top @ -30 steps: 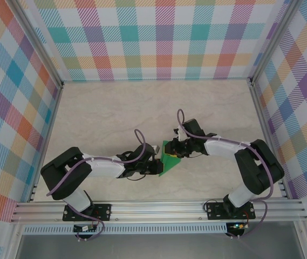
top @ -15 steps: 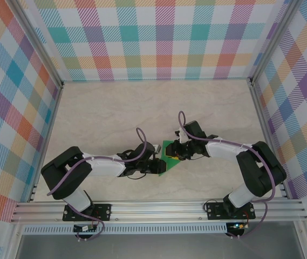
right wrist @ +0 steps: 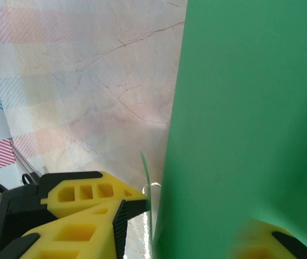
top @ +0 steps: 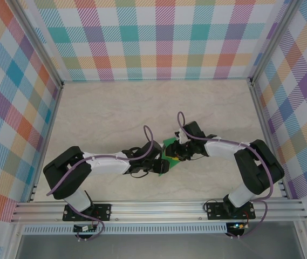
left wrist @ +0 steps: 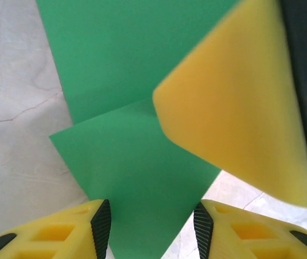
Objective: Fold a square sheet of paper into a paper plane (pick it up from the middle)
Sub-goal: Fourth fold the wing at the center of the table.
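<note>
The thin, matte, bright green sheet of paper (top: pixel 169 148) lies in the middle of the pale marble-patterned tabletop (top: pixel 115 113), between my two arms. It is partly folded: from the left wrist I see one green layer over another, its pointed corner aimed back at the camera.

My left gripper (left wrist: pixel 153 229) has its yellow fingertips apart, straddling that corner without visibly touching it. My right gripper (top: pixel 176 152) reaches in from the opposite side. One of its yellow fingers (left wrist: pixel 234 102) hangs over the paper just ahead of the left one.

From the right wrist, the sheet rises close to the lens and covers one finger, while the other sits at its edge. Those fingers are spread, but I cannot tell whether they pinch the paper or merely bracket it.

My worries from here:
- With the left jaws off the paper, the fold may spring open if the right is not really holding it.
- If the right grips one layer alone, any pull could skew the sheet and put the crease off line.
- The two grippers are very near each other, so a careless move could knock them together or shove the light paper across the smooth top.

I can read no brand, label or writing on anything.
</note>
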Robot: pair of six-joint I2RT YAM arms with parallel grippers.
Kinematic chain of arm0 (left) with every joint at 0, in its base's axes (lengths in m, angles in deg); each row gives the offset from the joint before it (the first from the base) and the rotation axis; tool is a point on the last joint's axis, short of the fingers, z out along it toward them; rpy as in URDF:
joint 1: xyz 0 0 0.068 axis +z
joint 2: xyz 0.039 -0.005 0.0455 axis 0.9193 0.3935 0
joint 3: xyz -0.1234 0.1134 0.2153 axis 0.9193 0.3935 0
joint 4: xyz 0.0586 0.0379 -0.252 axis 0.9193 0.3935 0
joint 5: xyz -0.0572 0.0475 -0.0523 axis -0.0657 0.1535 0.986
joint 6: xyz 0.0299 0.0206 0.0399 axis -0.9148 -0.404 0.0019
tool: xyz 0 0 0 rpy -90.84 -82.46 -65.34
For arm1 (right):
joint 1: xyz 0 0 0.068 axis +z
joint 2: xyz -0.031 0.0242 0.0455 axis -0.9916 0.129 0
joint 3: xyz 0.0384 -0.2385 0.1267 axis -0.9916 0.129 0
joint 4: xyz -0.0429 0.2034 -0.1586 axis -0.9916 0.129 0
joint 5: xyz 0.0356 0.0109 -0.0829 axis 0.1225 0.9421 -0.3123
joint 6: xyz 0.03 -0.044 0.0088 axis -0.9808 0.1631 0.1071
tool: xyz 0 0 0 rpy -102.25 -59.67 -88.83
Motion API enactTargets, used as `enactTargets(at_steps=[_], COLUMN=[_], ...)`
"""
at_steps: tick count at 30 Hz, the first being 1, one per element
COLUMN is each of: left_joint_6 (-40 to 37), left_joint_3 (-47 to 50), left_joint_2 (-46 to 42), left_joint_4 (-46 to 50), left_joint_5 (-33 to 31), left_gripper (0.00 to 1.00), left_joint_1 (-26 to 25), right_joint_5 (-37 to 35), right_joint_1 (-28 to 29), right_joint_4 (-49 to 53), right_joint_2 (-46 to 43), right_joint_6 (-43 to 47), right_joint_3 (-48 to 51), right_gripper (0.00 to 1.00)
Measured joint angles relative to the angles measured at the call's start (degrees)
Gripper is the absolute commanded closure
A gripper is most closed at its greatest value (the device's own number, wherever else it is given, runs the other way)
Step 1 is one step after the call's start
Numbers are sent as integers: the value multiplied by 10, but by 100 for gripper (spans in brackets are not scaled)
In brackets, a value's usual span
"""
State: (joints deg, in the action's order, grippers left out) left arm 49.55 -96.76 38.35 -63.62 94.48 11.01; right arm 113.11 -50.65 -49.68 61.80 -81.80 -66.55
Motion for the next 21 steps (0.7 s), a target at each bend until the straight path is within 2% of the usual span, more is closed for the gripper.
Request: enactTargets(at_steps=[7, 21], left_joint_6=[-15, -29], left_joint_3=[-28, -49], left_joint_2=[29, 33], left_joint_4=[35, 74], left_joint_5=[-32, -85], left_gripper=[53, 73], left_joint_1=[-20, -41], right_joint_5=[-1, -3], right_joint_1=[0, 0], right_joint_4=[5, 19], right_joint_2=[10, 14], right_joint_6=[0, -1], right_joint_3=[-13, -20], right_gripper=[70, 73])
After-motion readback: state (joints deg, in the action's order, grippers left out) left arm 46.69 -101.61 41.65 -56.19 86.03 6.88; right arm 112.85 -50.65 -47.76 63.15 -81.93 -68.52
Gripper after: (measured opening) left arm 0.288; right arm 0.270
